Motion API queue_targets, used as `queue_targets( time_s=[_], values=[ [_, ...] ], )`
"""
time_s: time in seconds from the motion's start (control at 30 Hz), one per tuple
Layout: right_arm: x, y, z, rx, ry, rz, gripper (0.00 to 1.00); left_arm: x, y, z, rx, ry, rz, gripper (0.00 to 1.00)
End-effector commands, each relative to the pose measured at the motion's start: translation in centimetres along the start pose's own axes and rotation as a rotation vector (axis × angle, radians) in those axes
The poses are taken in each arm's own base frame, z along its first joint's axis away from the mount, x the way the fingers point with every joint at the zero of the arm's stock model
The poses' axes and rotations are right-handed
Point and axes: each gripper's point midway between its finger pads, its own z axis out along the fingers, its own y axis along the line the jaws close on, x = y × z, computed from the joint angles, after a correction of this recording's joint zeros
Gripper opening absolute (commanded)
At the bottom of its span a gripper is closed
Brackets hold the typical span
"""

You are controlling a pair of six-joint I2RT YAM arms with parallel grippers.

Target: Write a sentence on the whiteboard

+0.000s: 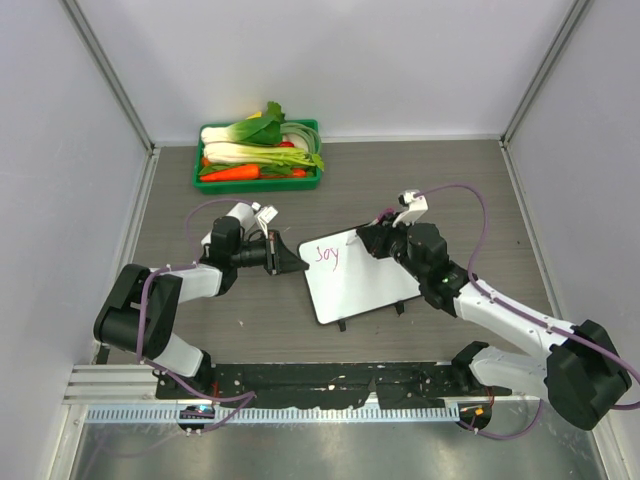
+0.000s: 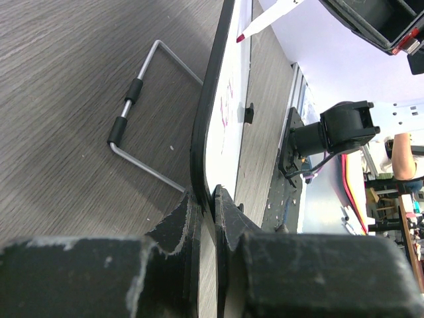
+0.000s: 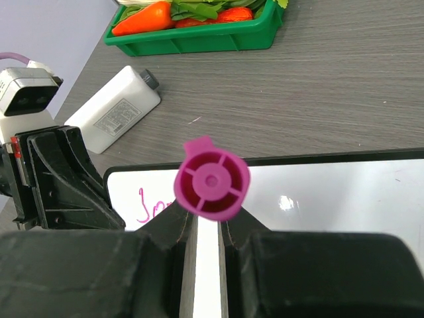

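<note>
Centrally, on the dark wood-grain worktop [image 1: 450, 190], the whiteboard [image 1: 365, 280] stands slightly turned, its small black feet [image 1: 340, 325] toward the arm bases.

Left arm: the left gripper [image 1: 283, 255] is clamped on the board's left edge. The left wrist view shows both fingers pressed against the thin dark rim, one on either face. Behind the board in that view, a bent wire stand [image 2: 142, 112] with two black sleeves rests on the worktop.

Right arm: the right gripper [image 3: 209, 215] is closed around a marker [image 3: 212, 185], whose round magenta end faces the wrist camera. The barrel points down toward the board's upper middle area. The marker's coloured tip [image 2: 240, 38] lies close to the white surface near the far edge; whether it touches cannot be told.

The sentence [image 1: 325, 255] consists of one short pink word, roughly "Joy", near the board's left end, just beside the left gripper. The rest of the surface is glossy white.

Far side: a green tray [image 1: 258, 185] holding a carrot [image 1: 232, 172] and leafy greens [image 1: 255, 130] sits near the back wall, well apart from the board. A white bottle [image 3: 112, 109] with a dark cap lies on the worktop between tray and board.
</note>
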Motion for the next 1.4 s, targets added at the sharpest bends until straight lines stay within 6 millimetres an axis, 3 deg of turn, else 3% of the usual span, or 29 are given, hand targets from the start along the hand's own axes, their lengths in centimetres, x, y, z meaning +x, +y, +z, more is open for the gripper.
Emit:
queue_targets(
  time_s=[0.0, 0.43, 0.9, 1.03, 1.37],
  values=[
    [0.5, -1.0, -0.3, 0.029, -0.002, -0.02, 0.01, 1.3, 0.7, 0.2, -0.012, 0.032, 0.015, 0.0],
    [1.4, -0.7, -1.2, -0.002, 0.017, -0.012, 0.02, 1.4, 0.7, 0.2, -0.01, 0.034, 0.014, 0.0],
    [-4.5, 2.6, -1.3, -0.091, -0.119, 0.03, 0.01, 1.3, 0.6, 0.2, -0.005, 0.035, 0.014, 0.0],
    [-4.8, 2.9, -0.5, -0.09, -0.12, 0.033, 0.01, 1.3, 0.6, 0.2, -0.006, 0.033, 0.016, 0.0],
    [-3.5, 1.4, 0.6, -0.037, -0.083, 0.035, 0.01, 1.3, 0.6, 0.2, -0.004, 0.036, 0.015, 0.0]
  ],
)
